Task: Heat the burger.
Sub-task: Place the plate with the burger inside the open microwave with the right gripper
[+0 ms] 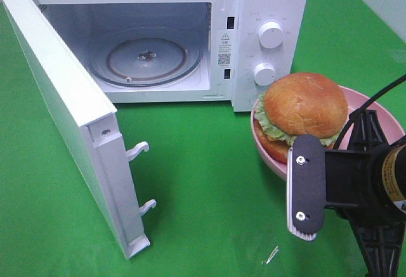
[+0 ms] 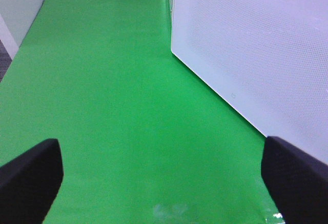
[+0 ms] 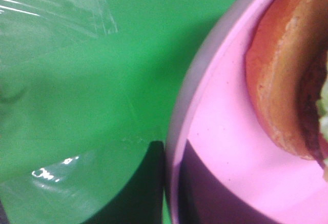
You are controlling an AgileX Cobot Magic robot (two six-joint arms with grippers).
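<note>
Tightly, right pincer (image 3: pixel 171 190) on plate (image 3: pixel 225 147) rim.

Showed, at four o'clock in the high view, a flat black right finger (image 1: pixel 306 185) with rounded ends, edged in pale grey and fixed by two silver screws (image 1: pixel 299 160). Carried behind it, toward three o'clock, a black open-frame bracket (image 1: pixel 366 136), a thin black cable (image 1: pixel 380 93) arcing off to one o'clock, and a cylinder (image 1: pixel 396 177) banded in gold. Ended, on the left arm, in two rounded matt black fingertips (image 2: pixel 31 175).
</note>
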